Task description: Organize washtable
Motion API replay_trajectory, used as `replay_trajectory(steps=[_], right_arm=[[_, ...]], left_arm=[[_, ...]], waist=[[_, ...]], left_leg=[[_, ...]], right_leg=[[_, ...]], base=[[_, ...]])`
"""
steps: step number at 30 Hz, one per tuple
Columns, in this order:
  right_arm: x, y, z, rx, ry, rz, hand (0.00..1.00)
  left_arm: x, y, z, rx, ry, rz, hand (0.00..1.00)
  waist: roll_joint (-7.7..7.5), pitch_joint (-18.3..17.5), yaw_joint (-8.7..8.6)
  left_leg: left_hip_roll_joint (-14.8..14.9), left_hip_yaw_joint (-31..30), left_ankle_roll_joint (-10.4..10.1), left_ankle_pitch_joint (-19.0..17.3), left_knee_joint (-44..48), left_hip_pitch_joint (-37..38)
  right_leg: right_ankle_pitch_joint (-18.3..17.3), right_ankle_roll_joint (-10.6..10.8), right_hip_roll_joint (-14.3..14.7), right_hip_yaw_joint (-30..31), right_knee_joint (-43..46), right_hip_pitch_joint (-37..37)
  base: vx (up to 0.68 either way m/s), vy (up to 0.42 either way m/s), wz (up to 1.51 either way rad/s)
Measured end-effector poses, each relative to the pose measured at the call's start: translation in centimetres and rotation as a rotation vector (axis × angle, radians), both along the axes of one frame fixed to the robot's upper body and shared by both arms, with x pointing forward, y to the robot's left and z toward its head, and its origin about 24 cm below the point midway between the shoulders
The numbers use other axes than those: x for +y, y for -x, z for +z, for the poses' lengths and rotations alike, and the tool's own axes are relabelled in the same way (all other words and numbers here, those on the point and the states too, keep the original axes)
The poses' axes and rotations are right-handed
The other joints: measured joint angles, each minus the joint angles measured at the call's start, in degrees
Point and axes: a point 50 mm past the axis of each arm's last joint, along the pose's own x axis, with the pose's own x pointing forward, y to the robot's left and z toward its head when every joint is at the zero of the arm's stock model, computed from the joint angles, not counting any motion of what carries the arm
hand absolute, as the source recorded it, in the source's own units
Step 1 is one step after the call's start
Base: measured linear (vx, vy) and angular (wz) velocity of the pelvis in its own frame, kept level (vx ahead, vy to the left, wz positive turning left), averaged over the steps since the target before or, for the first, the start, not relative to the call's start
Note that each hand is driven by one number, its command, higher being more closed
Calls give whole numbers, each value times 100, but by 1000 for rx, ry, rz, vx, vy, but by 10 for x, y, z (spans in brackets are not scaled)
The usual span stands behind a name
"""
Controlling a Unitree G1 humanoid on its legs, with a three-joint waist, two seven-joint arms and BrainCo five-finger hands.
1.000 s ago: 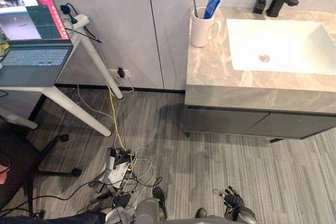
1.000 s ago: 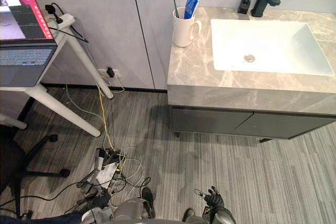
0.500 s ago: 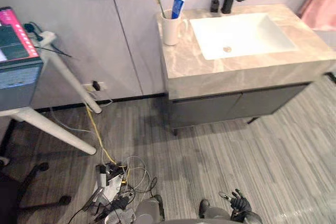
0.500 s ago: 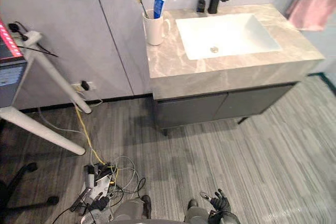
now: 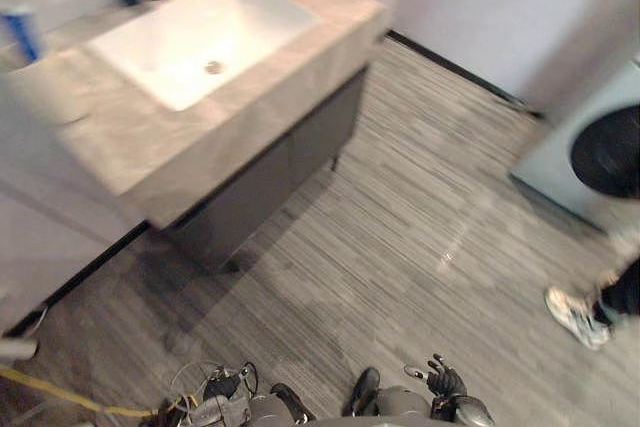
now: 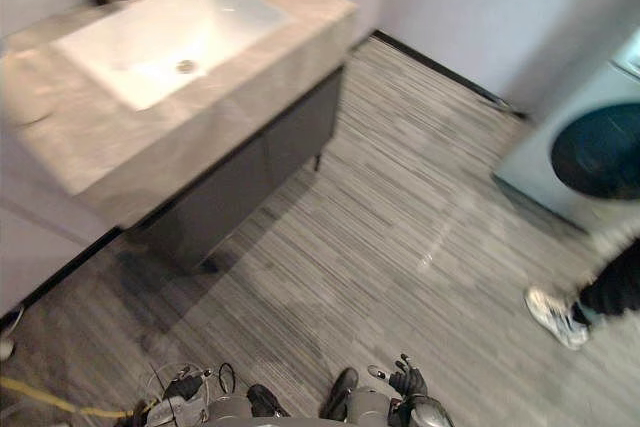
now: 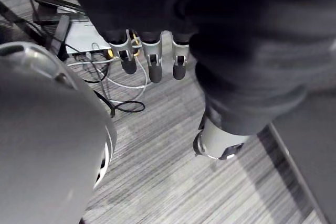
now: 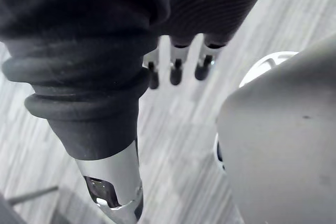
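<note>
Silver, dark-tipped fingers (image 7: pixel 155 72) of the left hand (image 7: pixel 152 45) hang straight and slightly apart, holding nothing, over the grey striped plank floor (image 5: pixel 400 247), and the fingers (image 8: pixel 176 72) of the right hand (image 5: pixel 446 383) are likewise loose, spread and empty. Well apart from both stands the grey marble-patterned washtable surface (image 5: pixel 120 147) with its white rectangular sink basin (image 5: pixel 190 37) over a dark cabinet (image 5: pixel 250 197), a blurred blue tube (image 5: pixel 20 35) at its left end. A person's white shoe (image 5: pixel 573 315) rests on the floor near a pale washing machine (image 5: pixel 590 147).

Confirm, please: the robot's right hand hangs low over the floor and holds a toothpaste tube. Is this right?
No. The right hand hangs low over the floor but holds nothing: the right wrist view shows its fingers relaxed, with nothing between them.
</note>
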Motion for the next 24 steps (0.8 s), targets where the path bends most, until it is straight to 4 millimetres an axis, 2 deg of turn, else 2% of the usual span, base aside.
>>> replay_trajectory(steps=[1,2,3,4,5,6,7,8,9,10,11,12,13,14,15,16,17,18,19,20,21,22,23,24], right_arm=[[-2,-1,1,-3,5,-5,0],[-7,-1,1,-4,16,-7,0],[-7,-1,1,-2,18,-5,0],[-6,0,1,2,15,-6,0],[-6,2,0,7,15,-7,0],[-6,3,0,9,15,-9,0],[-6,3,0,10,17,-11,0],[-6,3,0,11,17,-11,0],[-7,3,-1,13,18,-9,0],[-8,4,0,14,21,-10,0],[-8,4,-1,16,21,-9,0],[-8,6,-1,23,20,-11,0],[-9,7,-2,28,20,-12,0],[-8,7,-2,32,19,-11,0],[-9,7,-2,32,18,-11,0],[-10,6,-2,32,18,-18,0],[-12,6,-2,27,24,-15,0],[-14,5,-1,24,29,-14,0],[-17,5,-1,24,37,-22,0],[-13,8,-2,32,16,-52,0],[-13,10,-3,36,13,-57,0],[-12,14,-4,47,5,-59,0],[-11,16,-5,52,-3,-63,0],[-11,15,-5,51,-6,-65,0]], left_arm=[[-4,0,-1,1,12,-6,0],[-13,0,-2,5,32,-40,0],[-15,0,-3,9,37,-56,0],[-18,-1,-3,11,39,-75,0],[-19,0,-3,13,42,-79,0],[-19,1,-3,15,41,-78,0],[-18,2,-3,18,38,-78,0],[-14,3,-3,12,24,-76,0],[-11,3,-2,8,15,-77,0],[-11,3,-2,8,14,-79,0],[-11,3,-2,6,12,-80,0],[-11,0,0,-8,8,-84,0],[-10,0,1,-14,1,-89,0],[-10,0,1,-14,-1,-93,0],[-10,-1,1,-17,-1,-95,0],[-11,-2,1,-23,-1,-98,0],[-12,-1,1,-24,0,-98,0],[-13,-1,1,-23,2,-99,0],[-15,-2,1,-27,9,-93,0],[-5,-1,2,-22,-18,-90,0],[-1,0,2,-18,-28,-92,0],[3,1,2,-17,-36,-86,0],[3,1,3,-20,-41,-85,0],[3,1,3,-20,-41,-87,0]], waist=[[68,0,-26],[166,11,-116],[225,-24,-129],[297,-66,-149],[266,-55,-136],[319,-68,-120],[325,-58,-112],[320,-29,-85],[294,14,-61],[290,15,-77],[280,21,-70],[270,28,-6],[264,31,67],[256,36,65],[252,39,60],[260,37,68],[291,31,69],[327,28,65],[372,18,146],[148,-4,82],[56,-30,11],[-44,-50,11],[-67,-58,15],[-70,-59,10]], left_leg=[[26,58,-29,-10,8,101],[182,209,-220,-119,169,351],[306,302,-302,-168,324,443],[576,418,-337,-188,776,608],[861,437,-349,-150,1321,641],[1323,401,-166,30,2178,641],[1547,349,86,181,2593,622],[1835,-16,768,619,3295,502],[1793,-877,802,729,3799,122],[1490,-1584,445,411,3952,-224],[1261,-1991,316,246,3953,-401],[837,-2590,158,-15,3766,-627],[491,-3134,65,-181,3313,-801],[337,-3468,-31,-240,3020,-870],[80,-4090,-151,-309,2518,-958],[-271,-5066,-256,-344,1792,-969],[-494,-6023,-268,-341,1159,-915],[-546,-6435,-330,-350,947,-899],[-642,-6652,-807,-569,750,-756],[-753,-6154,-687,-624,738,-766],[-800,-5950,-630,-690,773,-774],[-858,-5492,-465,-800,938,-768],[-882,-4996,-294,-890,1092,-763],[-887,-4747,-243,-915,1106,-788]], right_leg=[[0,0,51,117,-46,19],[5,-10,285,520,-149,112],[4,-12,385,693,-182,153],[-12,-22,560,1018,-274,277],[-58,-40,682,1308,-313,315],[-100,-100,856,1656,-285,363],[-108,-124,944,1844,-277,400],[-136,-203,1082,2269,-236,500],[-174,-283,1171,2633,-226,602],[-179,-289,1174,2928,-187,606],[-179,-289,1169,3150,-168,601],[-154,-253,1170,3621,-124,588],[-107,-179,1178,4113,-71,583],[-112,-124,1191,4401,-44,569],[-135,-45,1205,4768,-2,490],[-204,80,1239,5240,129,343],[-276,196,1316,5734,252,159],[-280,242,1363,5962,290,66],[-264,446,1439,6456,373,-82],[-134,518,1285,6917,275,-158],[22,603,1202,7054,175,-176],[245,892,1086,7338,22,-256],[417,977,1024,7627,-72,-385],[556,1031,993,7752,-129,-475]], base=[[75,-122,-175],[37,-39,-128],[51,-12,-154],[26,-3,-137],[36,-16,-177],[30,-26,-156],[81,-25,-177],[156,50,-177],[158,94,-187],[133,142,-151],[106,173,-160],[172,289,-211],[147,247,-220],[138,283,-205],[37,283,-204],[44,463,-253],[-6,424,-238],[3,475,-253],[2,465,-235],[0,449,-212],[-47,491,-176],[-71,393,-178],[-99,461,-194],[-71,271,-190]])
